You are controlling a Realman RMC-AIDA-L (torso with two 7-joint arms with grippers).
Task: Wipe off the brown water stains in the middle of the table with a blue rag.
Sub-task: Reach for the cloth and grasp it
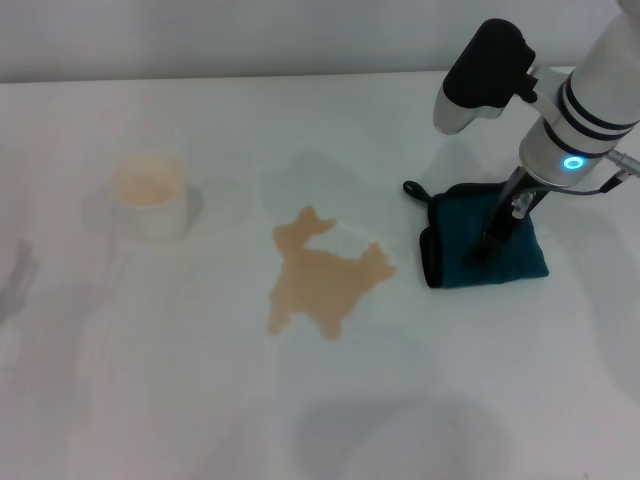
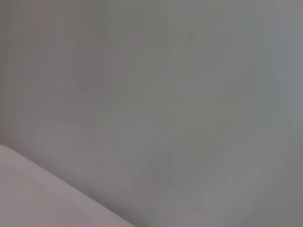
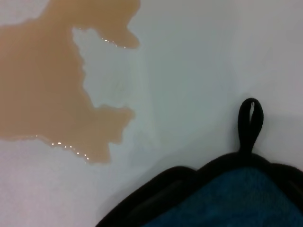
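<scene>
On the blue rag (image 1: 487, 240) (folded): right end effector (image 1: 497, 232).

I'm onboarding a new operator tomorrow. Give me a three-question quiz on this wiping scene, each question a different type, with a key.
1. True or false: the blue rag already covers the brown water stains.
2. Multiple choice: the right gripper is (A) over the cup, (B) down on the rag, (C) on the stain.
3. Fill in: the cream cup stands on the robot's ____ side of the stain.

Key: 1 false, there is bare table between them; 2 B; 3 left.
</scene>
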